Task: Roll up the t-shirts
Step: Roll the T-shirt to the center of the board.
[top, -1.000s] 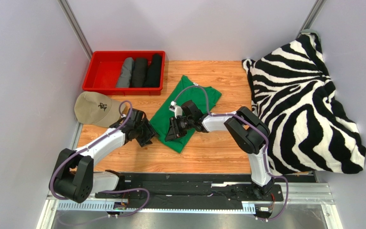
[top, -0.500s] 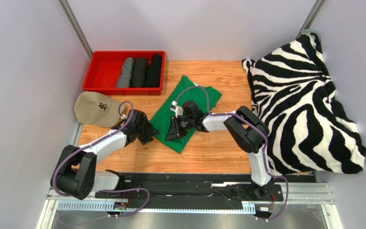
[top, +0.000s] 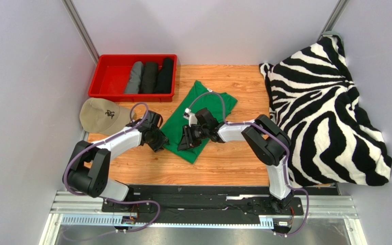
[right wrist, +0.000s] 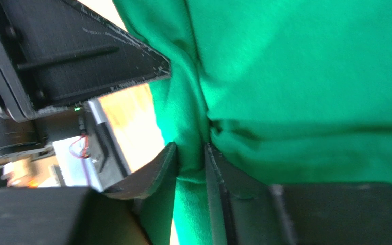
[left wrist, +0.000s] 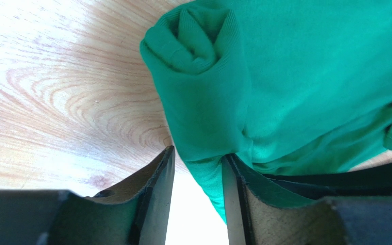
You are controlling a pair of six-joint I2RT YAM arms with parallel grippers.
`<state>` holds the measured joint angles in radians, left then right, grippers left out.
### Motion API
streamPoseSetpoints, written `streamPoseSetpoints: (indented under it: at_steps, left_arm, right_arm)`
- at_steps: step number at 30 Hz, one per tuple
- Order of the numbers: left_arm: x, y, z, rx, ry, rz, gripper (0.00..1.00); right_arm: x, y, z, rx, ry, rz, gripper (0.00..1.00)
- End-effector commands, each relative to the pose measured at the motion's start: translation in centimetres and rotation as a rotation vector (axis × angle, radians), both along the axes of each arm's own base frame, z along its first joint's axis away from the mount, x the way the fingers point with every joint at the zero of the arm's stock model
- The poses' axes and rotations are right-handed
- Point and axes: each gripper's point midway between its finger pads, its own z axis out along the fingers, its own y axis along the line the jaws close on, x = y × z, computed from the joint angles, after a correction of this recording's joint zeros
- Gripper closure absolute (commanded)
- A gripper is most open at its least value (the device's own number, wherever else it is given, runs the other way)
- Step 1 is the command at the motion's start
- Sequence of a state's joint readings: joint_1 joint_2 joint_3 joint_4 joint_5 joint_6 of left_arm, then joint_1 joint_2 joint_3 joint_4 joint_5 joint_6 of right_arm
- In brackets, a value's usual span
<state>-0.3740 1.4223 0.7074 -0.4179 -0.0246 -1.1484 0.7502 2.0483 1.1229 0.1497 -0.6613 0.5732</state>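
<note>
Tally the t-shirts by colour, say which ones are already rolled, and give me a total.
green t-shirt, spread on the table, not rolled: 1
grey t-shirt, rolled, in the red tray: 1
black t-shirts, rolled, in the same tray: 2
Total: 4

overhead: bright, even, sharp | wrist views: table blown white by glare, foreground blurred
</note>
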Motion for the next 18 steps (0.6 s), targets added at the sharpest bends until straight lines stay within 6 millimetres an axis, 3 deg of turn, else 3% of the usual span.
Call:
streamPoseSetpoints:
  at_steps: [1, 4, 5, 7, 8, 9, 11, 12, 14, 18]
  left_arm:
    - [-0.7, 2.0, -0.9, 0.133, 0.1, 0.034, 0.54]
    - [-0.6, 1.9, -1.0, 0.15, 0.138, 0.005, 0.54]
    - [-0.5, 1.8, -0.9, 0.152, 0.146, -0.002, 0.54]
    - [-0.6, 1.7, -1.1, 0.154, 0.162, -0.014, 0.54]
    - [-0.6, 1.6, -1.1, 0.157, 0.166, -0.024, 0.54]
    - [-0.7, 1.6, -1.3, 0.157, 0.179, -0.029, 0.54]
    - [-0.5, 1.5, -1.1, 0.163, 0.185, -0.046, 0.54]
    - [-0.6, 1.5, -1.3, 0.164, 0.196, -0.052, 0.54]
    - [-0.5, 1.5, -1.2, 0.168, 0.198, -0.066, 0.54]
    - [-0.6, 1.4, -1.3, 0.167, 0.207, -0.082, 0.54]
  right_arm:
    - [0.4, -2.8, 0.0, -0.161, -0.152, -0.079, 0.62]
    - [0.2, -3.6, 0.7, -0.268, -0.308, -0.099, 0.53]
    - [-0.7, -3.5, 1.9, -0.279, -0.359, -0.087, 0.5]
    - [-0.2, -4.1, 2.7, -0.35, -0.487, -0.112, 0.49]
    - [-1.4, -3.7, 3.6, -0.355, -0.536, -0.09, 0.47]
    - [-0.7, -4.3, 3.9, -0.41, -0.618, -0.113, 0.46]
    - [-2.2, -3.7, 4.5, -0.443, -0.708, -0.071, 0.44]
    - [-1.9, -3.8, 5.0, -0.476, -0.763, -0.083, 0.43]
    - [-3.1, -3.4, 4.9, -0.534, -0.845, -0.014, 0.41]
    - [-3.3, -2.8, 3.8, -0.662, -0.968, 0.047, 0.41]
